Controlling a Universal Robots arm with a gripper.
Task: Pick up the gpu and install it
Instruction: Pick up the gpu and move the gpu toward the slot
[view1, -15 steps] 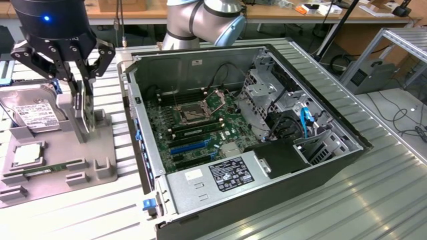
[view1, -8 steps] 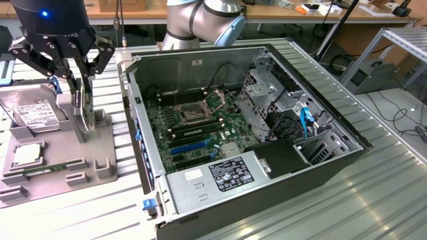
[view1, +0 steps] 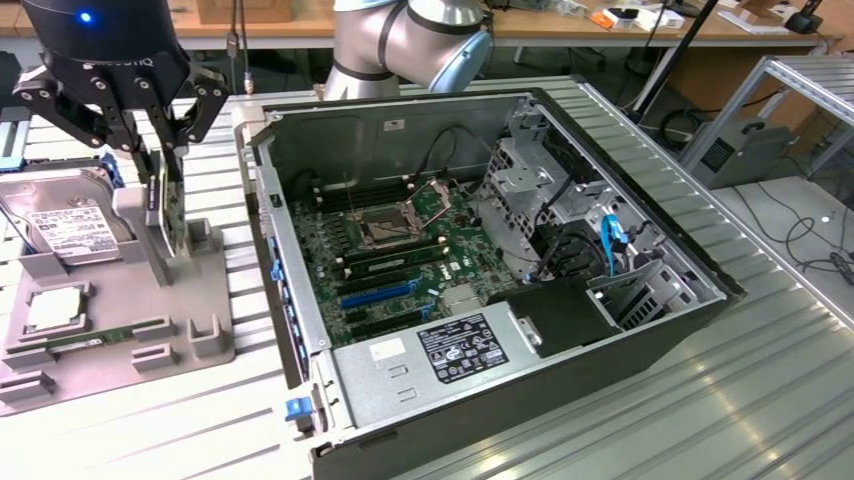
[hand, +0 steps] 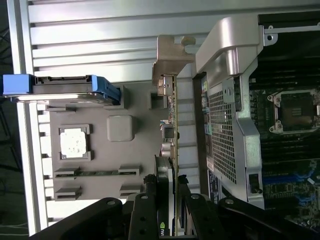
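The gripper (view1: 158, 158) hangs over the grey tray (view1: 200, 335), at the tray's far end in the exterior view, its black fingers (view1: 135, 140) pointing down. The fingers are half closed and pinching the gpu (view1: 170, 215). The card stands on edge between them, one finger on each flat face. From the wrist view the gpu (hand: 173, 117) runs edge-on straight out from between the fingers (hand: 150, 205), and its silver bracket (hand: 170, 52) is at the end farthest from the gripper (hand: 169, 195). The card's lower edge is down among the tray's upright posts. Whether it rests in its slot or has come clear of it cannot be told. On the same tray, toward the exterior view's left of the gpu, lies the hard drive (view1: 60, 225) with its white label. Nearer the camera on the tray sit a square processor chip (view1: 54, 310) and a narrow memory stick (view1: 96, 341). The open computer case (view1: 641, 340) stands just beside the tray on the exterior view's right, with its motherboard (view1: 400, 260) exposed. Tray and case both rest on the ribbed metal bench (view1: 747, 400).
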